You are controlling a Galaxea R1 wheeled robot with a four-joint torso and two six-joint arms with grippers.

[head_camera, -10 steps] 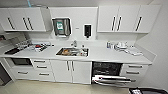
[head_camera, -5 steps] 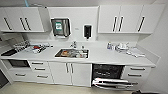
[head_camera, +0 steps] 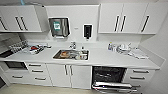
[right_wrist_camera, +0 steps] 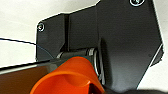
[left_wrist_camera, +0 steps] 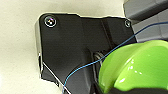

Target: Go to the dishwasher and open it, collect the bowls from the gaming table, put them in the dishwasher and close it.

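The dishwasher (head_camera: 108, 76) stands open under the desk's (head_camera: 105, 58) right end, a green bowl (left_wrist_camera: 135, 67) sits at the left hand and an orange bowl (right_wrist_camera: 68, 77) at the right, grip unclear on both, so loading and closing seem left.

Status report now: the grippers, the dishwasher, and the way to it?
Green bowl at left wrist, orange bowl at right. Dishwasher open, door down. Nothing seen blocking it.
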